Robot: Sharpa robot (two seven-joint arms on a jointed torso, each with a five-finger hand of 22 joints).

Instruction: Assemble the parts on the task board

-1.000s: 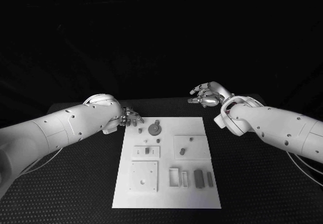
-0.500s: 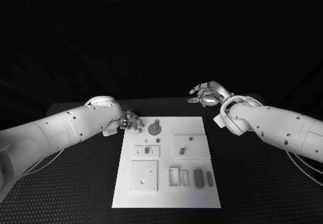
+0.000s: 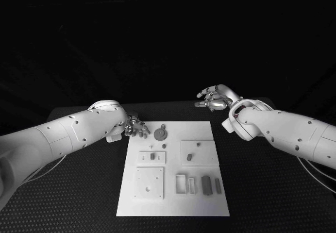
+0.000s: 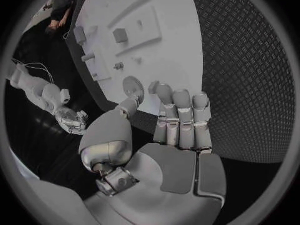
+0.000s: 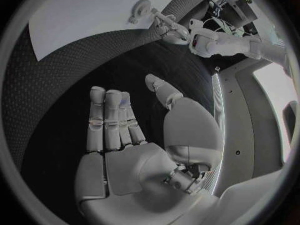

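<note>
Head cam: high, looking down the table at the white board (image 3: 173, 167). Left wrist cam: behind left hand (image 4: 169, 130), close, facing the board's far corner. Right wrist cam: behind right hand (image 5: 134, 135), facing table. Both wrist views share the round part (image 4: 132, 86).

White board (image 3: 174, 194) with grey parts (image 3: 207, 184) at frame centre. Black desk (image 3: 273, 189), diamond-tread pattern. White arms (image 3: 63, 136) at left and right edges. Silver hands: left (image 3: 136, 127), right (image 3: 215, 99), upper centre.
</note>
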